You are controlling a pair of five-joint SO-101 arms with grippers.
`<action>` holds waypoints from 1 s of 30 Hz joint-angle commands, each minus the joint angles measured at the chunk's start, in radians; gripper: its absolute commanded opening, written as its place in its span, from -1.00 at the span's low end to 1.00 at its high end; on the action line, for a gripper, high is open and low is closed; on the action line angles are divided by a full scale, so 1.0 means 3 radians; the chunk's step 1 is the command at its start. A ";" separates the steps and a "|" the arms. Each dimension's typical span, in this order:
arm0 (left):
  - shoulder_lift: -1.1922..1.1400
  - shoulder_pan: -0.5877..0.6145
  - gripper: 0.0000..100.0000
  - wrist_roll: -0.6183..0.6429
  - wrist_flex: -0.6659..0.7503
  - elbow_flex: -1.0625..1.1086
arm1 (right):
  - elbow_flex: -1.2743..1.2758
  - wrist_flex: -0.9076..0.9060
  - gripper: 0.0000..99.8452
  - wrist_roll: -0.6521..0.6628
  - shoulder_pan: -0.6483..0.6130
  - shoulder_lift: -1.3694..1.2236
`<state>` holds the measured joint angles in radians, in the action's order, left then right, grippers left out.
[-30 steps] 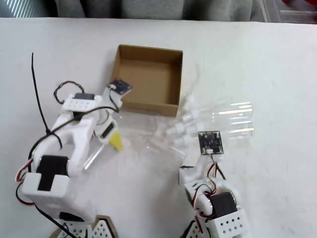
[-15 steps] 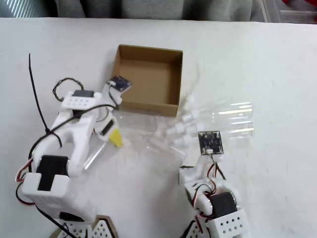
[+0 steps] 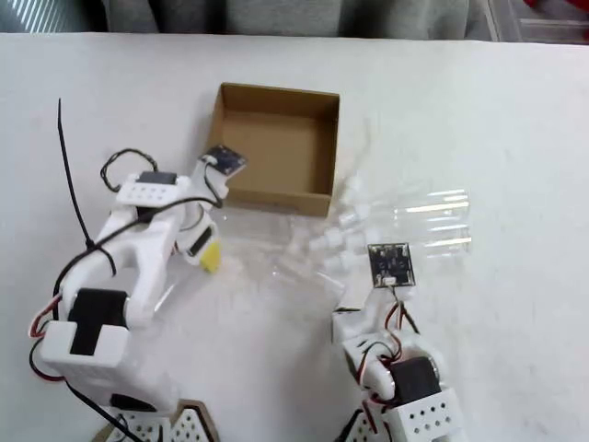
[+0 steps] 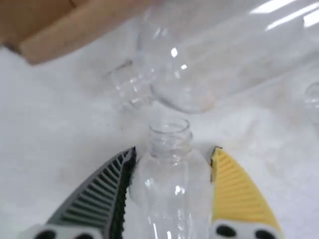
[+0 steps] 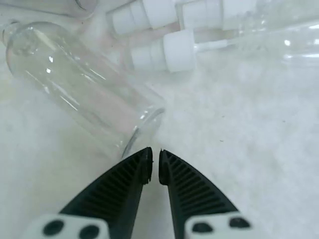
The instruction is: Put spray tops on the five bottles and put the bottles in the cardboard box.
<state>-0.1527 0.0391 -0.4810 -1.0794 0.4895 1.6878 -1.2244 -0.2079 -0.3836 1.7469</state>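
Observation:
My left gripper (image 4: 172, 152) is shut on a clear bottle (image 4: 169, 194) with a bare open neck, held between the black and yellow fingers. In the high view this gripper (image 3: 206, 250) sits just off the near left corner of the cardboard box (image 3: 276, 189). My right gripper (image 5: 154, 155) is shut on nothing, its tips close to the base of a clear bottle (image 5: 79, 84) lying on the table. White spray tops (image 5: 164, 52) lie just beyond that bottle. More clear bottles (image 3: 433, 221) and spray tops (image 3: 339, 230) lie to the right of the box.
The box (image 4: 60, 30) stands open at the table's middle. Another bottle (image 4: 199, 64) lies on its side between my held bottle and the box. Black cables loop off the left arm (image 3: 110, 276). The right arm (image 3: 405, 378) sits at the near edge.
My left gripper has closed its fingers on the bottle. The right arm has not moved.

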 commanded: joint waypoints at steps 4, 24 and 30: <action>0.0043 -0.0033 -0.75 -0.0010 -0.0005 -0.0020 | 0.0015 -0.0054 -0.97 0.0026 0.0043 -0.0003; 0.0059 0.0069 -0.75 -0.0036 0.0005 0.0061 | -0.0005 0.1675 -0.97 0.1826 0.1644 0.0003; 0.0059 0.0105 -0.75 -0.0036 0.0010 0.0061 | -0.0532 0.1343 -0.97 0.3151 0.1634 -0.0028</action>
<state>-0.1511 0.0437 -0.4810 -1.0748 0.5033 1.6356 -0.7795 0.5808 0.0951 1.7469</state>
